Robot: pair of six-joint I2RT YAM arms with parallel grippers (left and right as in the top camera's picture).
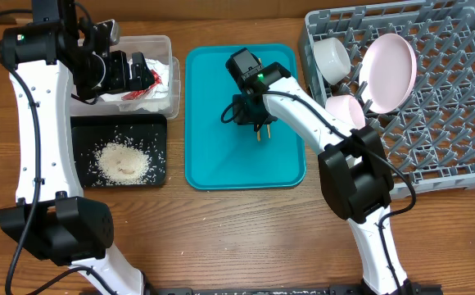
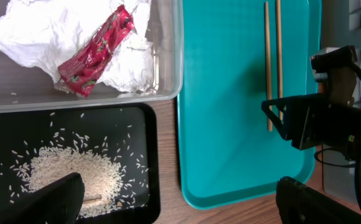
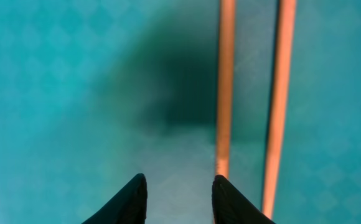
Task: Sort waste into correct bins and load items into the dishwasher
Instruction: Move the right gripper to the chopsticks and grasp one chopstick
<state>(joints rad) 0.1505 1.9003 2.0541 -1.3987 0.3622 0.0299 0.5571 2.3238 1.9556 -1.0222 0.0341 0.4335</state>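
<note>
Chopsticks — far ends cropped.

No text, brand, number or sign can be read in any view. The red wrapper, lying in the tub, carries small pale and green print. It is too blurred to make out.
</note>
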